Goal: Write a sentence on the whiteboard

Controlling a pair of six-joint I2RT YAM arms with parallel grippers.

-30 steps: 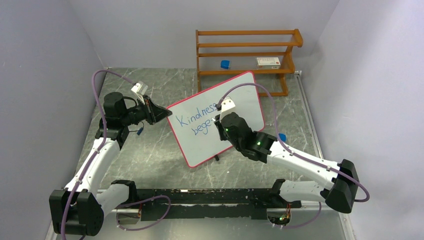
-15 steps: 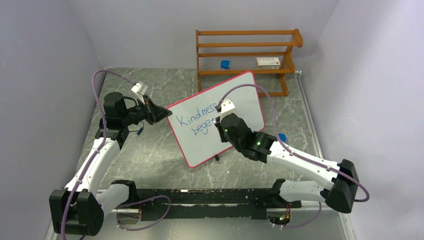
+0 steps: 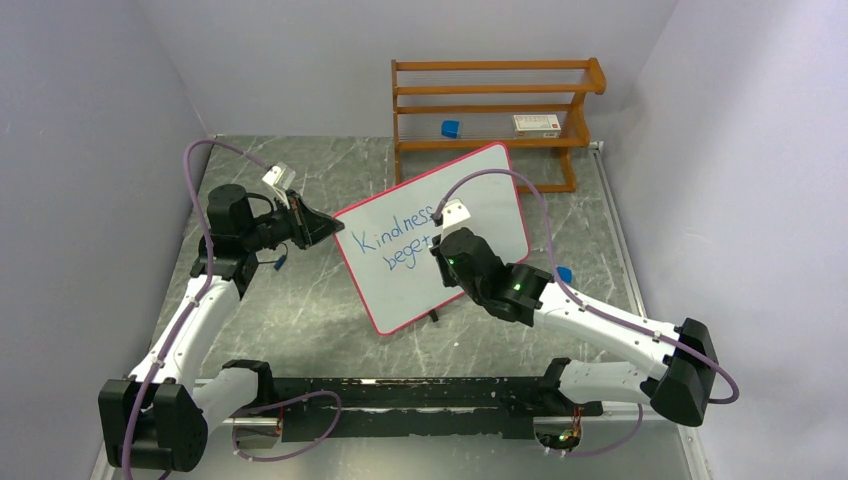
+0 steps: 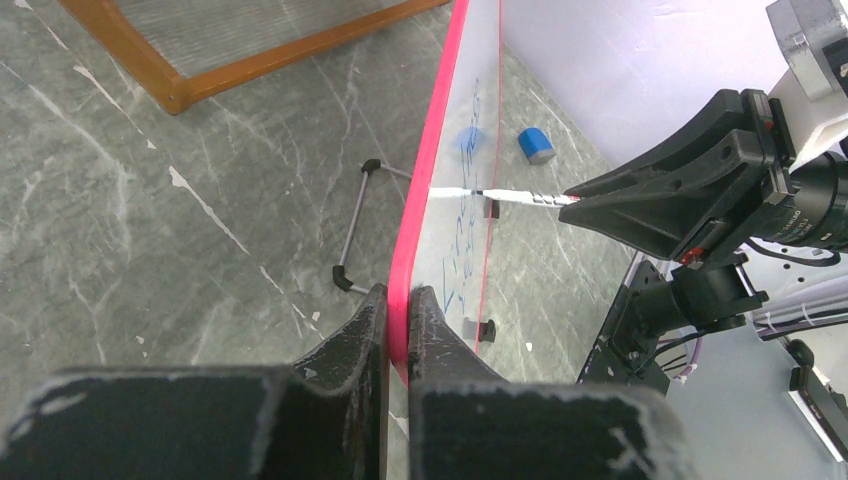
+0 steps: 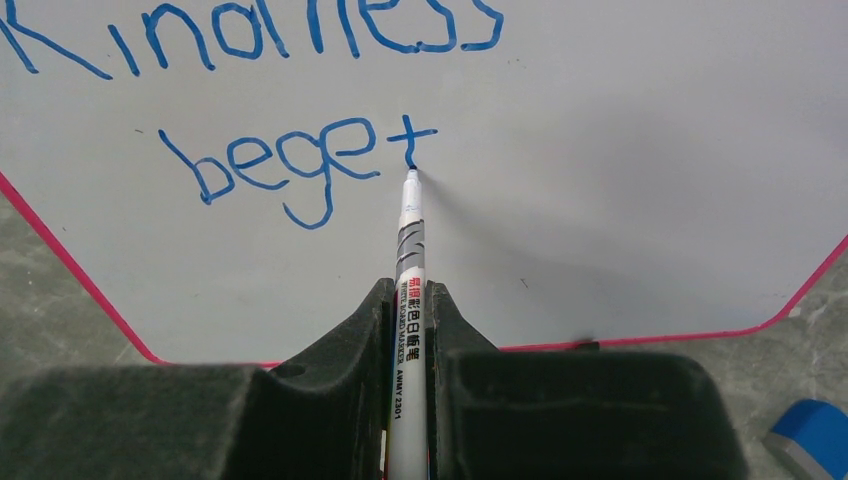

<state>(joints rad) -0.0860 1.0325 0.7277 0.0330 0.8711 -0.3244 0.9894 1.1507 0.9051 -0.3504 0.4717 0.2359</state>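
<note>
Marble tabletop (image 3: 300, 290), whiteboard (image 3: 490, 190) in left claw (image 4: 398, 300)

upper line of the sentence (image 5: 410, 134) cropped (right wrist view), label of white box (image 3: 536, 124) unreadable

The whiteboard (image 5: 620, 200) has a smooth, glossy white face and a shiny pink-red plastic rim (image 4: 425, 190). The table (image 4: 150, 200) looks like grey veined stone with a dull sheen. The rack (image 3: 497, 90) is varnished orange-brown wood. The marker (image 5: 409, 290) has a printed white plastic barrel. The left gripper (image 4: 398, 292) has matt black jaws, scuffed whitish at the edges.
</note>
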